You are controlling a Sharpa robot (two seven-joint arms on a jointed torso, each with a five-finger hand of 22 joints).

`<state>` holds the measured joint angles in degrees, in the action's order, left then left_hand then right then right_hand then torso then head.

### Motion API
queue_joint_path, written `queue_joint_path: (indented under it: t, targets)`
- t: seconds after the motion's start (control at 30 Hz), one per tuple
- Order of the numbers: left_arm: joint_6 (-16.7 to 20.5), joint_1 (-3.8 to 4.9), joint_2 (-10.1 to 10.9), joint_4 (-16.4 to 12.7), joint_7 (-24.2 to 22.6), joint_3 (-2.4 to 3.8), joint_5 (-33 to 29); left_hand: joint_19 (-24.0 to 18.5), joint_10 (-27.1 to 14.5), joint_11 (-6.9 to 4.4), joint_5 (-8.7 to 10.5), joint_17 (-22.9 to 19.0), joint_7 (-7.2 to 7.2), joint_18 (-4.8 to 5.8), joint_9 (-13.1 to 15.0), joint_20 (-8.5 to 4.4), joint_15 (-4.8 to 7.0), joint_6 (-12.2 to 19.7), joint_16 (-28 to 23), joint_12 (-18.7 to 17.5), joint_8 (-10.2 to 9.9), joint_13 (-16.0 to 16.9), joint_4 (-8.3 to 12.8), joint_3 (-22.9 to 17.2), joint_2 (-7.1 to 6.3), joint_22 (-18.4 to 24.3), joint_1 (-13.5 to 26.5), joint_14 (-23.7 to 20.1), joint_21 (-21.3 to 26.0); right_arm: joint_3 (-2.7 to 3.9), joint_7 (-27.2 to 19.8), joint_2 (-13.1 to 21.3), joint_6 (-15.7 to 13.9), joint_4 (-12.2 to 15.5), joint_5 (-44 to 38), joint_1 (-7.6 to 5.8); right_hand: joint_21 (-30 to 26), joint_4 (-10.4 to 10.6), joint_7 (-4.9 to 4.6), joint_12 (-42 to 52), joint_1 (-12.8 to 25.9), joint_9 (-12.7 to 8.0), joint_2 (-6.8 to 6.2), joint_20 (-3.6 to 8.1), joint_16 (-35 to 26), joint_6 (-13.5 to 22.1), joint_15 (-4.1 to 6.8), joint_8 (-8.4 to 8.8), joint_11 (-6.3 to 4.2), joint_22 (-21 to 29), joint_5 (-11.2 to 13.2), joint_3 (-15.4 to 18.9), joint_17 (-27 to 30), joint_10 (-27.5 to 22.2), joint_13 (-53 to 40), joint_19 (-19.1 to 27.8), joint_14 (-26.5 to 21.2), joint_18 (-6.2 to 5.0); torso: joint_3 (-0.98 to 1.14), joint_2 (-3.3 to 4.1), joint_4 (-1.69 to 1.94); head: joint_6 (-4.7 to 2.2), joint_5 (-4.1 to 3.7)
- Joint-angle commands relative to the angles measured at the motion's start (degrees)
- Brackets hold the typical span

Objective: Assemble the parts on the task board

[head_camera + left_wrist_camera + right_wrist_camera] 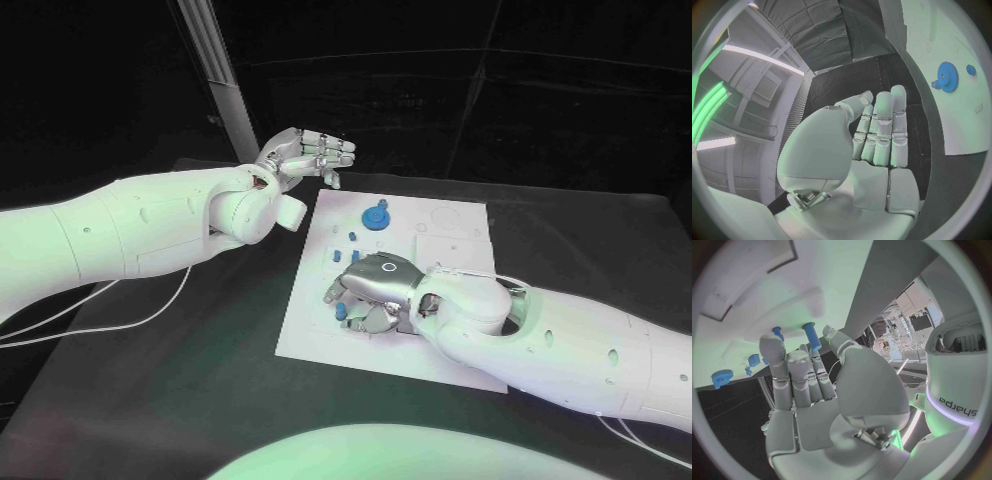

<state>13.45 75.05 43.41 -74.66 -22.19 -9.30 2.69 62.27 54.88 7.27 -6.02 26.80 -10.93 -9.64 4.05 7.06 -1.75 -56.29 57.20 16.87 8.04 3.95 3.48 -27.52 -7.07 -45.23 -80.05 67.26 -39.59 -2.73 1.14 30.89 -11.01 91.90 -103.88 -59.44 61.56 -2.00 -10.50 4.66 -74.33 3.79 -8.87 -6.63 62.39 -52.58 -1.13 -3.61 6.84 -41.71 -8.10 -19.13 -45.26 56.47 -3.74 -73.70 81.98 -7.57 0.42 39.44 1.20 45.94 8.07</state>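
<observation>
Hands: left hand (300,155) spread, empty; right hand (811,385) part open, empty, above cylindrical blue peg (812,336).

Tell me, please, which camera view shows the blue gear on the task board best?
The left wrist view: the blue gear shows unobstructed, its teeth distinct. In the head view it is small, beyond the right hand. The right wrist view catches it at the rim.

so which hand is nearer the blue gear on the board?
Left, I'd say, narrowly. The left hand hovers off the task board past its far-left corner, near the blue gear. The right hand sits over the board's near half.
</observation>
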Motion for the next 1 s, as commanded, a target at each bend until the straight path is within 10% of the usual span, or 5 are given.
queue_joint_path:
  t: [0.03, 0.33, 0.47, 0.67, 1.0]
  targets:
    - [-0.62, 0.12, 0.10, 0.00, -0.16, 0.04, -0.12, -0.01, -0.53, 0.07, 0.03, -0.10, -0.06, -0.89, -0.01, 0.40, -0.17, 0.30, 0.38, 0.35, 0.40, -0.07, 0.14, 0.15, 0.30, -0.02, 0.21, -0.18, -0.20, 0.01, -1.68, 0.91, -5.01, 0.98, 1.79, -0.03, -0.39, 0.25, -0.10, 0.72, -0.24, 0.11, 0.73, -0.17, -0.29, 0.21, -0.16, -0.10, 0.11, 0.42, -0.87, 1.69, 0.40, -0.61, -0.08, 0.20, -0.27, -1.06, 0.04, -0.01, -0.05, -0.22, -0.10]
    - [-0.66, 0.10, 0.26, 0.11, -0.11, 0.03, -0.12, -0.01, -0.53, 0.07, 0.03, -0.10, -0.06, -0.89, -0.01, 0.40, -0.17, 0.30, 0.38, 0.35, 0.40, -0.07, 0.14, 0.15, 0.30, -0.02, 0.21, -0.18, -0.20, 0.08, -4.27, 7.11, -12.60, 4.85, 9.64, -0.06, -1.95, 0.89, 0.10, 2.86, -0.98, 0.17, 2.07, -0.12, -1.49, -0.38, -0.04, -0.12, -0.14, 2.47, -1.84, 4.60, 2.19, 0.33, -0.21, 0.77, -0.80, -1.38, -0.01, -0.20, -0.19, -0.90, -1.07]
    - [-0.75, 0.10, 0.43, 0.10, -0.06, 0.02, -0.12, -0.01, -0.53, 0.07, 0.03, -0.10, -0.06, -0.89, -0.01, 0.40, -0.17, 0.30, 0.38, 0.35, 0.40, -0.07, 0.14, 0.15, 0.30, -0.02, 0.21, -0.18, -0.20, 1.36, -4.69, 12.78, -14.48, 7.01, 19.37, -0.79, -1.87, 1.56, -0.07, 5.04, -0.84, 0.44, 2.76, -0.03, -1.21, -2.19, 0.13, -0.75, -0.37, 2.23, -2.83, 5.61, 1.89, 3.37, -0.46, 0.51, -0.66, -1.30, -0.07, -0.33, -0.33, -1.91, -2.75]
    - [-0.73, 0.09, 0.70, -0.03, -0.04, 0.00, -0.12, -0.01, -0.63, 0.09, 0.04, -0.14, -0.07, -0.89, -0.02, 0.41, -0.17, 0.38, 0.40, 0.40, 0.40, -0.08, 0.16, 0.18, 0.29, -0.01, 0.22, -0.21, -0.19, 2.01, -1.38, 20.90, -10.67, 9.48, 31.21, -2.05, 5.19, 3.22, 1.62, 10.48, 0.47, 0.85, 3.06, 1.11, 5.07, -5.49, 1.77, -2.07, -2.66, -8.33, -3.06, 7.08, -6.89, 12.68, -2.48, -4.25, 2.36, 0.41, -0.18, -0.80, -1.04, -2.80, -4.65]
    - [-0.41, 0.01, 1.35, -0.79, -0.99, -0.04, -0.12, 0.01, -0.56, 0.05, 0.03, -0.18, -0.03, -0.89, 0.01, 0.41, -0.16, 0.32, 0.45, 0.58, 0.49, -0.04, 0.16, 0.19, 0.38, -0.01, 0.21, -0.19, -0.20, 2.11, 12.15, 29.34, -6.12, 12.42, 30.97, -2.34, 13.74, 9.57, 4.58, 26.07, 5.24, 2.30, 2.58, 3.91, 14.40, -8.15, 4.57, -5.81, -5.84, -20.82, -11.90, 14.70, -20.22, 17.80, -16.32, -8.29, 4.47, 2.63, -0.07, -1.39, -2.57, -3.33, -6.34]
